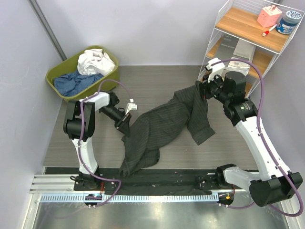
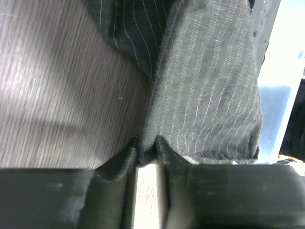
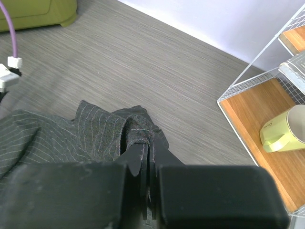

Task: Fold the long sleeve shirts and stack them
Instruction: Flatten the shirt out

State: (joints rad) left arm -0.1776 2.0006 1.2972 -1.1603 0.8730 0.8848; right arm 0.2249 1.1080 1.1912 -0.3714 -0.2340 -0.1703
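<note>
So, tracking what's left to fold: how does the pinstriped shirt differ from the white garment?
The pinstriped shirt is dark; the white garment is pale. The shirt is gripped by the left pincer and right pincer; the white garment lies crumpled in the green basket. Neither is folded.

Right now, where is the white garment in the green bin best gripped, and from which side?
I'd pinch a raised fold atop the white garment, coming down from above: the green bin walls block its sides, and it sits heaped high.
</note>
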